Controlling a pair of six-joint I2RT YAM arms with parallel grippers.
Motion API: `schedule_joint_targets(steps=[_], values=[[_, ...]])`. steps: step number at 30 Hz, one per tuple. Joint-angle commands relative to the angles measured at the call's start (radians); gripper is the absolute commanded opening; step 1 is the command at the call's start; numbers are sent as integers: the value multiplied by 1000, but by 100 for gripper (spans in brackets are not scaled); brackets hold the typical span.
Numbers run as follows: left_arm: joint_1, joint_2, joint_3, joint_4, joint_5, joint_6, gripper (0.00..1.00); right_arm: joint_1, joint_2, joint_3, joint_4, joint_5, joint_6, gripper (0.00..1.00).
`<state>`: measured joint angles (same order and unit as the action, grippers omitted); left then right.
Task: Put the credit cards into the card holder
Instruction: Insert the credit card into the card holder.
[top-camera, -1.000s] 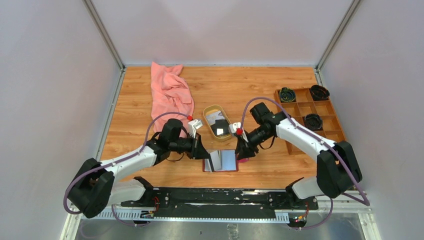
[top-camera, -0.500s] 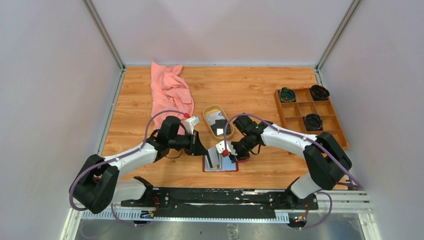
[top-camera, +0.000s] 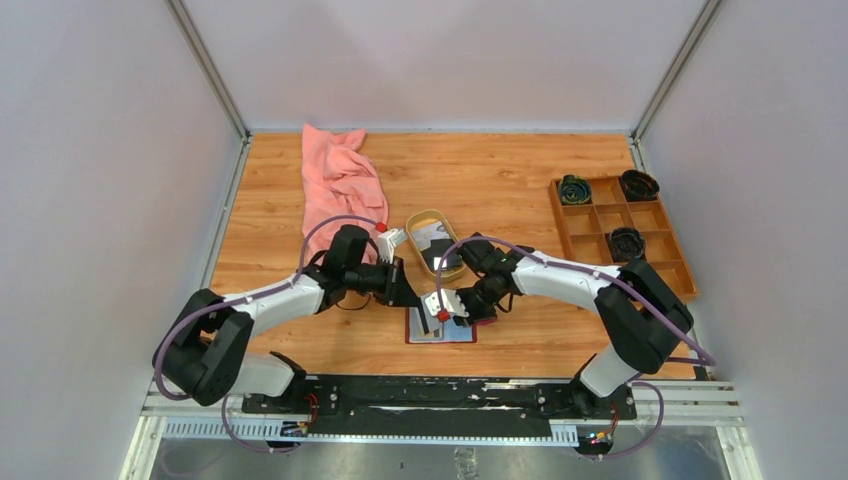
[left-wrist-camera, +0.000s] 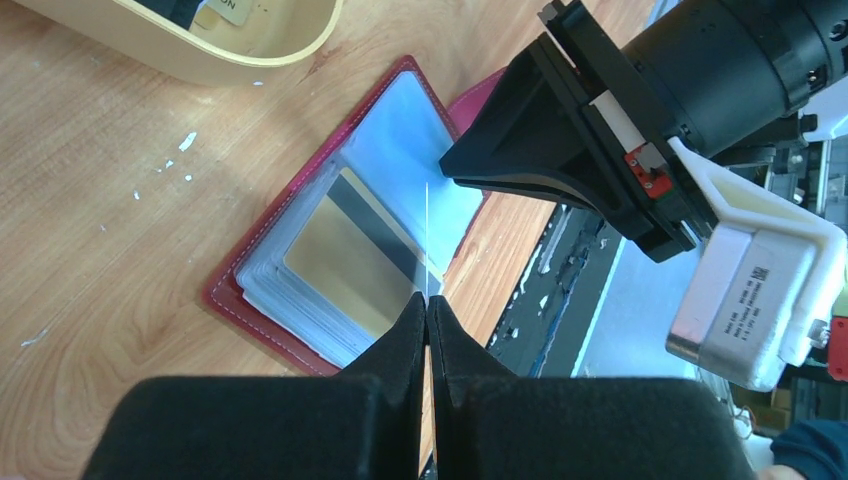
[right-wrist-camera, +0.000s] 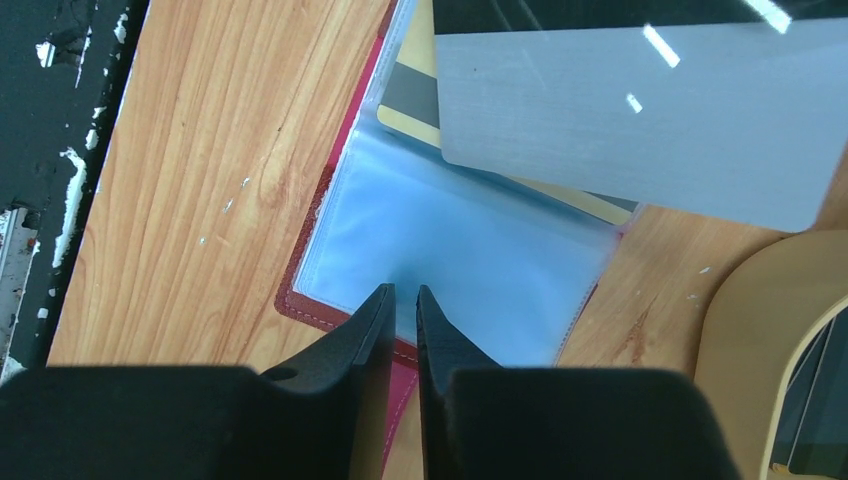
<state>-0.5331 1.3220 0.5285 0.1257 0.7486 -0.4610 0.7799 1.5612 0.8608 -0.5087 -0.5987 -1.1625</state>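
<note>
Between the fingertips of the left end effector (left-wrist-camera: 427, 300), which are pressed fully together, a credit card stands on edge. From the left wrist it shows only as a fine white line. Opposite it, the right end effector (right-wrist-camera: 403, 292) has its tips down at the clear sleeve (right-wrist-camera: 450, 260) of the open holder, with only a slit between them. Whether they nip the film cannot be told. One gold card (left-wrist-camera: 345, 255) with a dark stripe sits in a sleeve beside the upright card. The holder lies flat, close to the near edge of the surface (top-camera: 520, 170) and short of the black rail (top-camera: 430, 392). The tan dish (left-wrist-camera: 230, 65), with more credit cards (top-camera: 432, 240) in it, lies just beyond the holder and apart from it. Bare wood stretches behind the dish, between the pink cloth (top-camera: 340, 185) at the left and the wooden tray (top-camera: 600, 218) along the right edge.
</note>
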Motion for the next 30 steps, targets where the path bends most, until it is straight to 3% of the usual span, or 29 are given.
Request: schedule_joint_targets(steps=[1, 15, 24, 30], values=[[4, 35, 28, 3, 29, 2, 0, 18, 25, -1, -16, 58, 5, 17], [4, 112, 38, 2, 35, -14, 0, 19, 25, 10, -30, 58, 11, 16], [-19, 48, 34, 3, -13, -73, 0, 19, 15, 28, -38, 32, 47, 16], [-42, 49, 31, 3, -49, -103, 0, 15, -35, 60, -73, -16, 87, 25]])
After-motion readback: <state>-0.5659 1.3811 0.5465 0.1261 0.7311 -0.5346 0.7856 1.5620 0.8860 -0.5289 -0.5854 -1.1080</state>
